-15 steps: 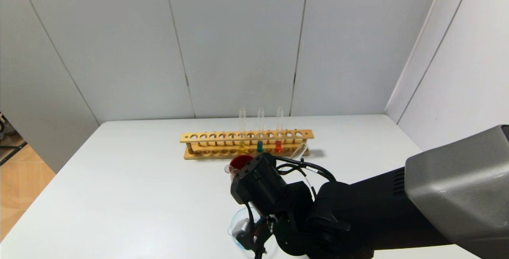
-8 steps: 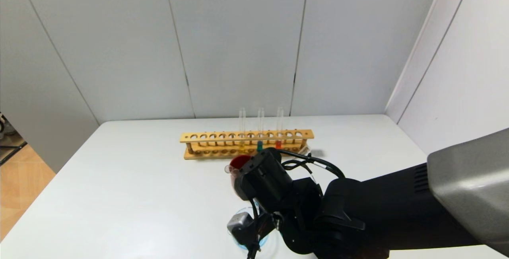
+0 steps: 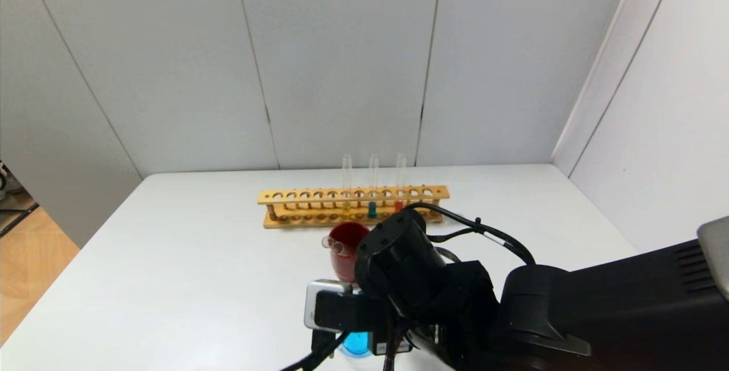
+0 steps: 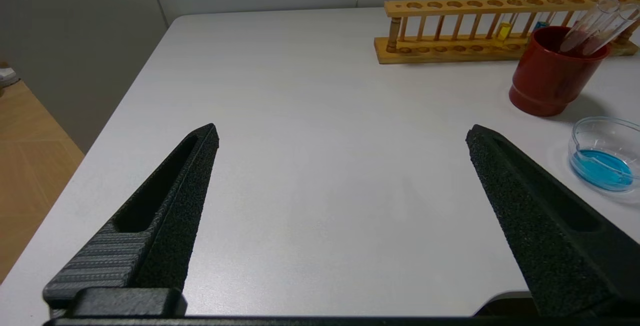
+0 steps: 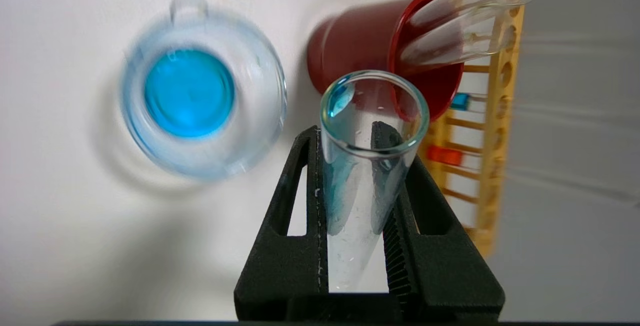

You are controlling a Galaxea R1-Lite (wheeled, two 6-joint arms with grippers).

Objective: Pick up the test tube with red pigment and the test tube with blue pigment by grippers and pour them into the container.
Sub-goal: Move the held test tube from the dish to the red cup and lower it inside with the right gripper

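Blue tube, drained but for streaks, being clamped in the closed right gripper near the beaker now holding blue; seemingly heading for the red cup with 2 empties. Left gripper gaping, idle.

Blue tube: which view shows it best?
Right wrist: the blue tube fills the frame, clamped in the right gripper, blue residue inside. Head view hides it behind the right arm. Left wrist view misses it, showing the container.
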